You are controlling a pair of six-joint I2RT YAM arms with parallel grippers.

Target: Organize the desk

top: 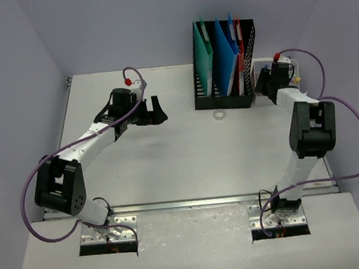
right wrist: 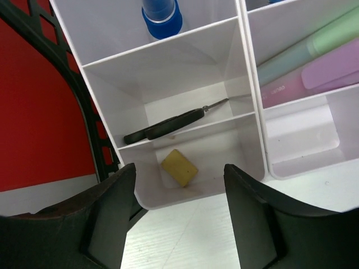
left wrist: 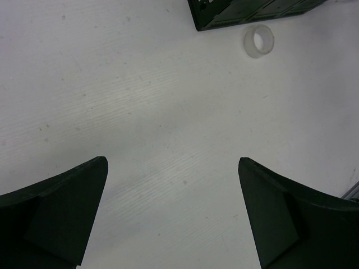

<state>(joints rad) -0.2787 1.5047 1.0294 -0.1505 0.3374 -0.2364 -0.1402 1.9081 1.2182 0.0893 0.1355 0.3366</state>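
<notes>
So the desk (top: pixel 188 162), a big flat white rectangular tabletop with a metal rail (top: pixel 192 203) along its front edge, spreads out under both arms, which are bolted at its near side. The left gripper (left wrist: pixel 173 161) hovers over the left-rear part of it, black fingers spread wide with nothing between them, just bare white surface below. A small clear plastic ring (left wrist: pixel 258 42) lies flat on the desk ahead of that gripper, just in front of the black mesh file holder (top: pixel 227 98). That holder stands at the back, a bit right of centre, with teal, blue and red folders upright in it. Tucked right beside the holder's right side, in the back right corner, is a white compartment box (right wrist: pixel 190 42). The right gripper (right wrist: pixel 179 167) hangs directly over the box's near end, jaws apart and gripping nothing. Below it, the nearest compartment holds a small yellow block (right wrist: pixel 179 168) lying loose on the bottom. The next one back has a black-handled tool with a thin metal tip (right wrist: pixel 168 124), can't tell exactly what it is. Behind that there's something with a blue cap (right wrist: pixel 162 14), and pastel marker pens (right wrist: pixel 314 61) lie in the right column.
</notes>
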